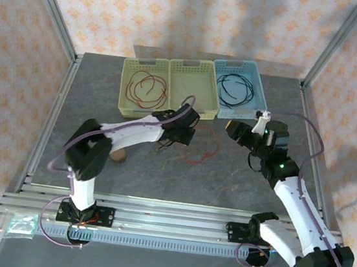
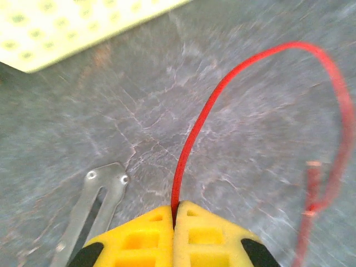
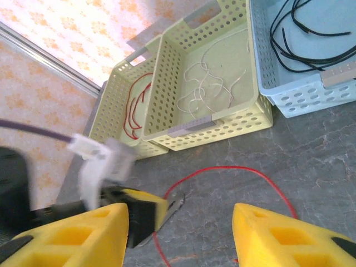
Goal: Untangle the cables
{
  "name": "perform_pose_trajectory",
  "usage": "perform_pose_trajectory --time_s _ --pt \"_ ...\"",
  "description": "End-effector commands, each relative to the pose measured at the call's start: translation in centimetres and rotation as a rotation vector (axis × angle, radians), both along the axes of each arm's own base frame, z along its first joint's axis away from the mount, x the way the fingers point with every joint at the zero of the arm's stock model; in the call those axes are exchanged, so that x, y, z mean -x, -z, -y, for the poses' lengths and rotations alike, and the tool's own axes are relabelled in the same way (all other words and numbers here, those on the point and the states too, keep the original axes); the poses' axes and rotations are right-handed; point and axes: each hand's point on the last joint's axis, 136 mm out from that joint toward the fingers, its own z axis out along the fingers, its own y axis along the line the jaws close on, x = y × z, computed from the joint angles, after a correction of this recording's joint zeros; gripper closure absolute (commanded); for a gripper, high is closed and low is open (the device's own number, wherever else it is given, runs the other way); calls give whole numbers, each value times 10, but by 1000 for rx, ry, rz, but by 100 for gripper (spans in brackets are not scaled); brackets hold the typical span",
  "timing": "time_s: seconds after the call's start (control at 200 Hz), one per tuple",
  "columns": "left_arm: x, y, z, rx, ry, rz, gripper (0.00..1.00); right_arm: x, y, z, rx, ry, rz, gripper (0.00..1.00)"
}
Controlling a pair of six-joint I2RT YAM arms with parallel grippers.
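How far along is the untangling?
Done: red cables in the left basket, whitish ones in the middle basket, black ones in the blue basket. In hand: the left gripper is shut on a loose red cable on the table. Left: probably binning it; the right gripper is open.

Overhead view; close wrist views share red cable point(image 2: 192, 139).
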Motion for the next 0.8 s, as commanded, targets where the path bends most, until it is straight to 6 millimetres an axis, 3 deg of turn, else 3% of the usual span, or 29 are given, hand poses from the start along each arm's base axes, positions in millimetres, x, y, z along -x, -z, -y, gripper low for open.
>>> perform_pose_trajectory --time_s 0.0,0.135,0.315,0.436,0.796 --pt "-5 -53 -2 60 12 182 100 1 -23 -10 -32 -60 99 44" --pt "2 -99 -10 134 27 309 100 8 -42 -29 -58 -180 149 38" --pt "8 -150 -22 188 27 426 100 20 -65 -52 -61 -319 194 19" --pt "9 -181 -29 229 7 486 100 24 -83 -65 -62 -360 233 0" --pt "5 -253 -66 334 -86 624 100 9 -134 -80 -12 -290 439 0"
